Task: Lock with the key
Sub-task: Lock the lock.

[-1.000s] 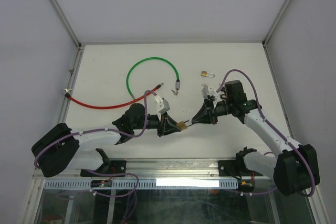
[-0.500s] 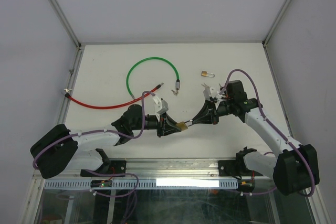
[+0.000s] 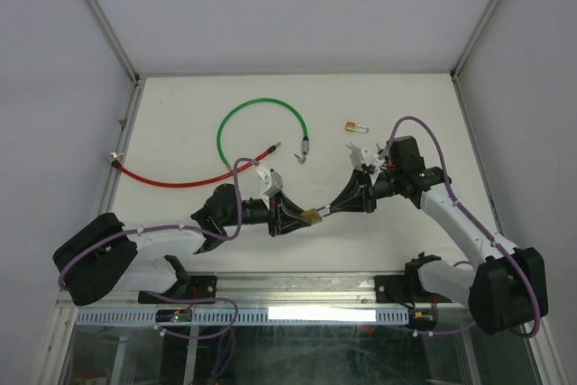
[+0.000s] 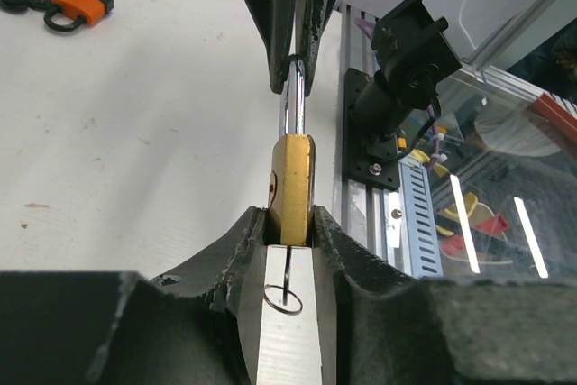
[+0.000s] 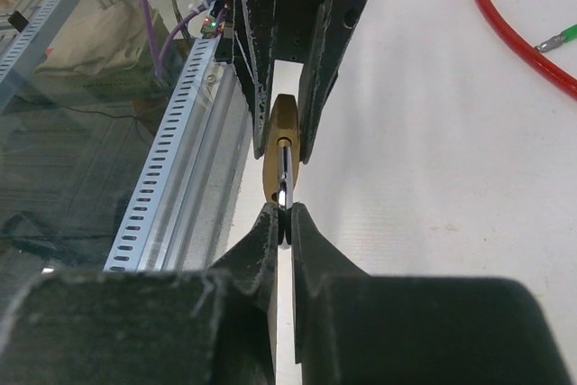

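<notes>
Brass shows first, low over the near part of the table [image 3: 406, 96]: a small padlock [image 3: 313, 215] held in the air between the two arms. The left hand [image 3: 290, 215] reaches in from the left with its fingers starting to open around the flat sides of the padlock's body. In its wrist view a thin wire ring [image 4: 287, 298] hangs in the gap between those fingers, just behind the body. I take it for the key's ring, but the key itself is hidden and I cannot say where it sits. The right hand [image 3: 335, 208] meets the lock from the right, pinched almost fully shut on the shiny shackle [image 4: 294, 110] that stands out of the body's other end. The shackle is seen edge-on, so I cannot tell whether it is pushed home.

To my eye the step in hand is passing the lock to the right hand, with one hand easing off the body and the other on the shackle. The next move calls for the left grip to let go of the body while the right hand holds the lock by its shackle. The key would then need turning, which means the free hand taking it at the ring end.

Farther back lie a red cable [image 3: 167, 179] and a green cable [image 3: 236, 116] curved in an arc. Toward the far side, a little right of centre, is a second small padlock [image 3: 354, 127], just beyond the right hand.
</notes>
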Action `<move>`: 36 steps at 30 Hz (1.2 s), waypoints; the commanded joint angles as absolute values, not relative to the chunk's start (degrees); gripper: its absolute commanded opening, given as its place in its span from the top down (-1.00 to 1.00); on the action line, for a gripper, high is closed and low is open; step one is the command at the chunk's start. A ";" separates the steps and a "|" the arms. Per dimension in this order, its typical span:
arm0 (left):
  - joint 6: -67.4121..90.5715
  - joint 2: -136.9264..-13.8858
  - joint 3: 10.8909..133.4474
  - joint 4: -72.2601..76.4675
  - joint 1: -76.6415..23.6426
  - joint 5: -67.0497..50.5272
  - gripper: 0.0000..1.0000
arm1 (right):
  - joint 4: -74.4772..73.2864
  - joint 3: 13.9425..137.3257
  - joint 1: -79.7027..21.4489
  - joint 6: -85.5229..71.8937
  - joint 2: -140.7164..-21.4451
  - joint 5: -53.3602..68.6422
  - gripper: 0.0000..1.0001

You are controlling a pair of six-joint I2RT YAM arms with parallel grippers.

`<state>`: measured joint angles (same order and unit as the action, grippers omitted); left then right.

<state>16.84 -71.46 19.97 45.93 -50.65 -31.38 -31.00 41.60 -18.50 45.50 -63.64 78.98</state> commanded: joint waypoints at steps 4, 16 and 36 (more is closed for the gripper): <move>24.00 -72.29 16.97 66.25 -50.51 -24.06 -0.18 | -28.04 43.79 -17.55 38.00 -62.07 82.36 1.00; 31.98 -78.44 10.23 89.11 -50.45 -22.17 -0.98 | -23.49 43.74 -16.14 30.66 -60.83 83.62 1.00; 27.93 -93.10 16.72 99.74 -56.28 -19.43 -0.38 | -11.42 42.01 -14.14 15.53 -58.18 86.06 1.00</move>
<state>30.26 -93.76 15.14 82.85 -55.20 -21.78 -14.74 41.58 -14.46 17.52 -59.59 82.81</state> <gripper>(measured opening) 0.716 0.042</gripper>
